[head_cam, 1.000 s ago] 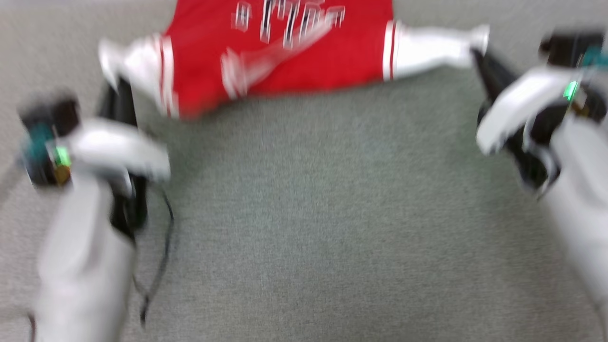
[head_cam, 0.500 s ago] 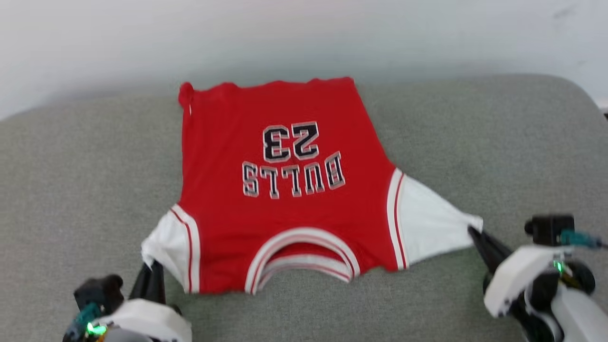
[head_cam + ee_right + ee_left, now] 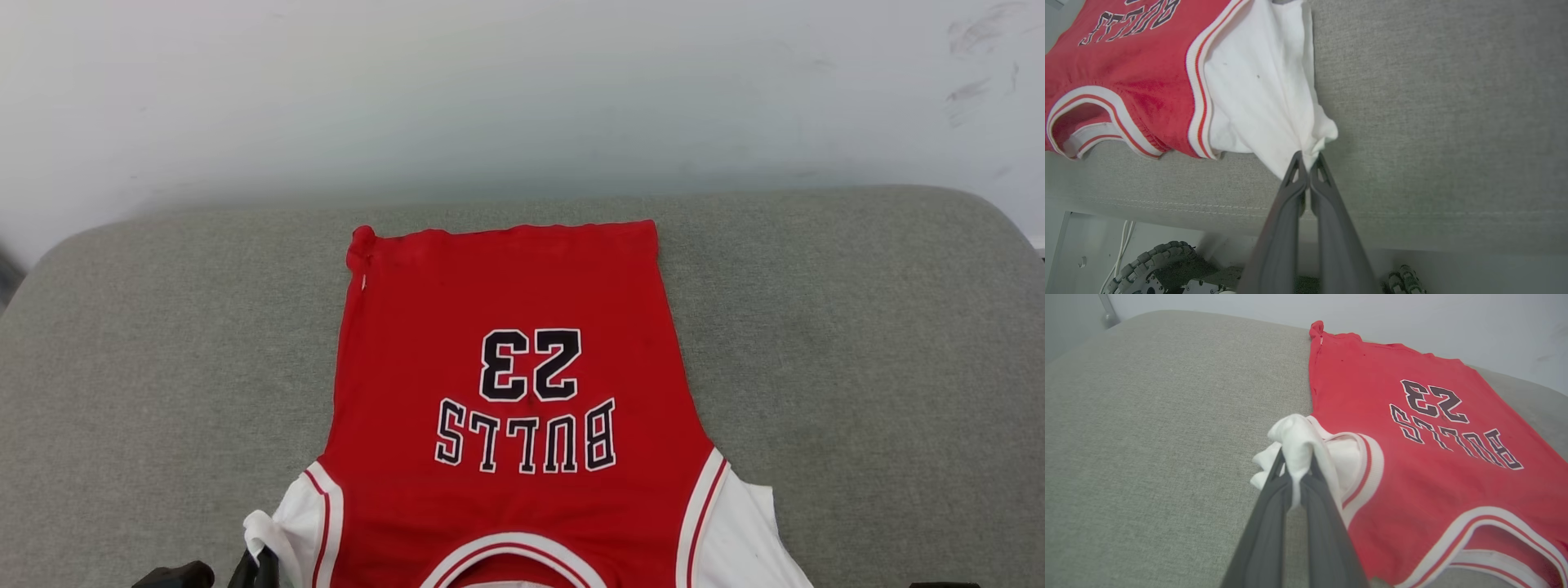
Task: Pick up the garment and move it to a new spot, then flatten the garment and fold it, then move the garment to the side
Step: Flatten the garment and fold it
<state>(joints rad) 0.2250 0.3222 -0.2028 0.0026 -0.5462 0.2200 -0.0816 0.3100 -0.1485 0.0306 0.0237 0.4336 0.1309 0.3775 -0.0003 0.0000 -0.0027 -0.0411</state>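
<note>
1. Since half a second ago the head camera has tipped up, so the shirt [image 3: 506, 310] sits lower in that view and its near edge is cut off at the bottom. The shirt itself lies much as it did, spread face up on the grey cushion [image 3: 857, 327].
2. Nearest, below the cushion's stitched front edge, the right wrist view shows a ribbed wheel [image 3: 1155, 261] and a white cable [image 3: 1122, 245]. Both are partly cut off by the frame.
3. The right hand [image 3: 1309, 157] is clamped on the tip of the white right sleeve [image 3: 1257, 81], fingers pressed together, and the cloth is drawn to a point.
4. The left hand [image 3: 1296, 465] is clamped on the bunched left sleeve [image 3: 1298, 433]. The cloth wraps over the fingertips and hides them. In the head view a dark sliver of this hand [image 3: 253, 567] pokes up at the bottom edge.
5. The striped collar [image 3: 510, 543] is half cut off in the head view.
6. Beyond it, the "BULLS 23" lettering [image 3: 526, 400] reads upside down from the robot's side.
7. At the far hem, the left corner [image 3: 360, 243] is rolled into a small knot whose folds are hard to make out.
8. Behind the cushion stands a pale wall [image 3: 490, 98], with faint scuffs at the upper right.
</note>
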